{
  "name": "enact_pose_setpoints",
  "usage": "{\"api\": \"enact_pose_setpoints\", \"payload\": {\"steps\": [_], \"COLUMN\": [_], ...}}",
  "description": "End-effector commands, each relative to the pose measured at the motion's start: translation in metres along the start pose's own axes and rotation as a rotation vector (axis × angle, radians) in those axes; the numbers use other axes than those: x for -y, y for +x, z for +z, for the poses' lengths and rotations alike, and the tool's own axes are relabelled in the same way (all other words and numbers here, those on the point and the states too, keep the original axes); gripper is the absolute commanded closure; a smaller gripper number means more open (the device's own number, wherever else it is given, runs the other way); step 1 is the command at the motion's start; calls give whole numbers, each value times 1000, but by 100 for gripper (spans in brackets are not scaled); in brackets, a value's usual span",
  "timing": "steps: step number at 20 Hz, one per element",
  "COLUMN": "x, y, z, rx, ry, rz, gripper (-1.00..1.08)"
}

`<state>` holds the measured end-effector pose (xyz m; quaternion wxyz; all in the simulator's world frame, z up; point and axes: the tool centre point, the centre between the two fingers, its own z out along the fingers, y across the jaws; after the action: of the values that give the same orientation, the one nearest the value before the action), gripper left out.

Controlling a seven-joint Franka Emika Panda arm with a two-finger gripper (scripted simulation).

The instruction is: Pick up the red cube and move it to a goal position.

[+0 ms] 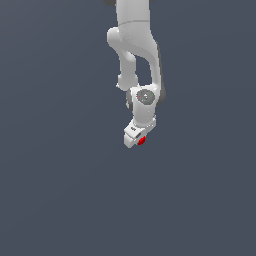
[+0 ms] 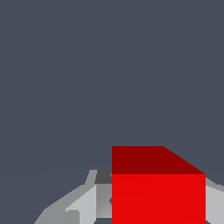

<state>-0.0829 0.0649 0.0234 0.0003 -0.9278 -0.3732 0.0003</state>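
Observation:
The red cube (image 1: 142, 141) is a tiny bright speck at the tip of my white gripper (image 1: 138, 142), near the middle of the exterior view. In the wrist view the red cube (image 2: 158, 197) looms large and close, sitting between the pale grey fingers (image 2: 83, 204), one on each side of it. My gripper (image 2: 153, 210) is shut on the cube. Whether the cube rests on the ground or hangs above it cannot be told. No goal position marker shows in either view.
The white arm (image 1: 134, 45) reaches down from the top of the exterior view to the gripper. Around it lies only a plain dark grey-blue surface (image 1: 60, 190), with no other objects or edges in view.

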Motion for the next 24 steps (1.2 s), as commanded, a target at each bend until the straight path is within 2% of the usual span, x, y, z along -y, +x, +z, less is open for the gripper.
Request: {"api": "enact_pose_setpoints", "payload": {"steps": [1,7,18,24], "x": [-3,-17,-54,-69], "y": [5,26,84,107], "z": [-5,-22,-69,-86], "rx": [-1,-2,-2,-1], "ry": [-1,0,0,0], "rz": [0,0,0,0], "gripper": [108,108,108,108]}}
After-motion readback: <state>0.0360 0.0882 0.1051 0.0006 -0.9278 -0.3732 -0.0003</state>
